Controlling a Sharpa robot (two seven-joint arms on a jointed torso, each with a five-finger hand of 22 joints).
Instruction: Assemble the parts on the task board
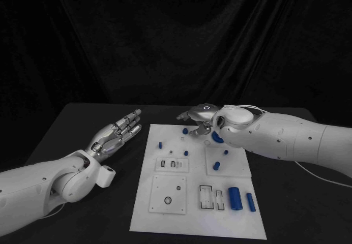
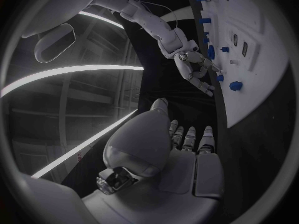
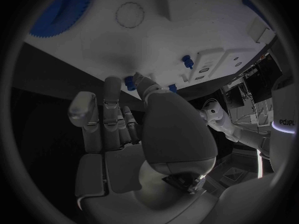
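The white task board [image 1: 192, 216] lies in the middle of the table, also seen as board [image 2: 264, 79] and board [image 3: 187, 25]. My right hand [image 1: 198, 119] hovers over its far edge, fingers pointing down beside a small blue peg [image 1: 183, 131]. In the right wrist view the peg [image 3: 129, 81] sits between a finger and the thumb; whether they touch it I cannot tell. A blue gear [image 1: 217, 136], also gear [image 3: 62, 10], lies partly under that wrist. My left hand [image 1: 117, 133] floats left of the board, fingers straight and apart, holding nothing. The left wrist view shows the right hand [image 2: 192, 67] with its fingers spread.
Several loose blue parts lie on the board: a short peg [image 1: 217, 164], a thick cylinder [image 1: 235, 197] and a thin bar [image 1: 251, 202] near the front right. Recessed plates [image 1: 168, 194] sit at the board's front. Black table surrounds the board.
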